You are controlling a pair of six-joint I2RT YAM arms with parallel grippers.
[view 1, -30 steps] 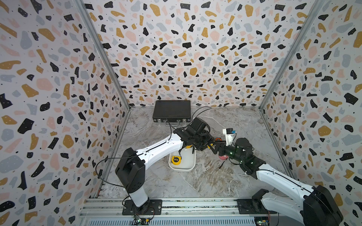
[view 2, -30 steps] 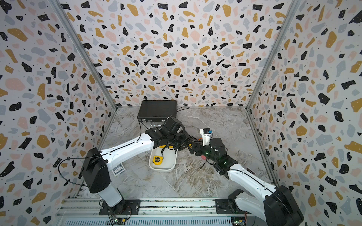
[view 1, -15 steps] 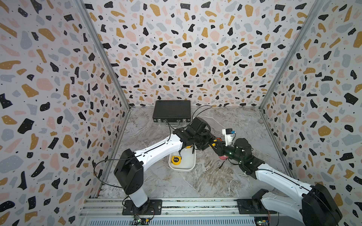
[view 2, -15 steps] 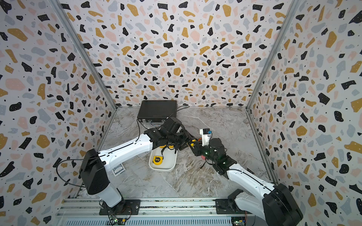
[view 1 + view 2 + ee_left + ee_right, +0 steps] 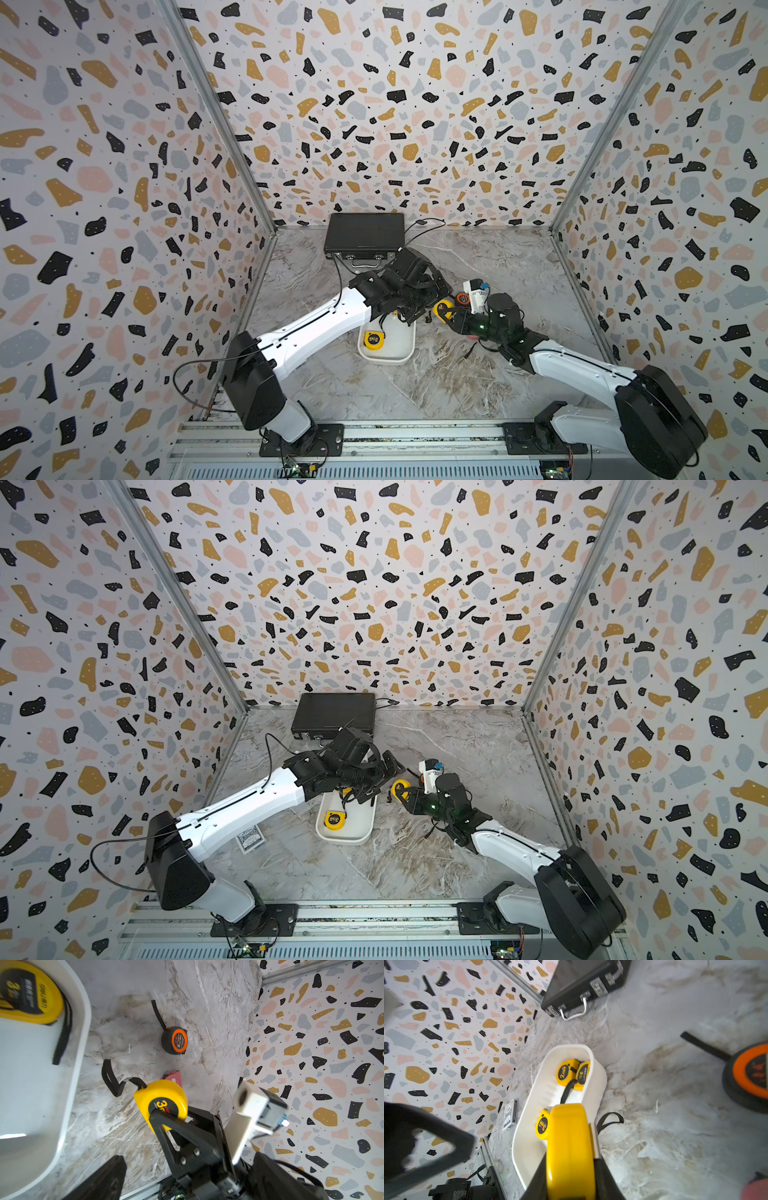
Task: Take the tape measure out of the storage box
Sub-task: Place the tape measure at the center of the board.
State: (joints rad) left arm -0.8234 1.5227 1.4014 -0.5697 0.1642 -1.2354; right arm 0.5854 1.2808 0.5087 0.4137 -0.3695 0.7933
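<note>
i'm holding the yellow tape measure (image 5: 161, 1103) pinched in my right gripper (image 5: 571, 1159) just outside the white storage box (image 5: 405, 353), my left gripper (image 5: 432, 297) is hanging spread and empty beside it, and next i'm judging it needs setting on the worktop (image 5: 415, 395).

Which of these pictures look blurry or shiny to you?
Right wrist view: the held yellow tape measure fills the foreground, soft-edged; the orange one is blurred too. Left wrist view: a bright glare patch on the white box. Both top views look sharp, evenly lit.
</note>
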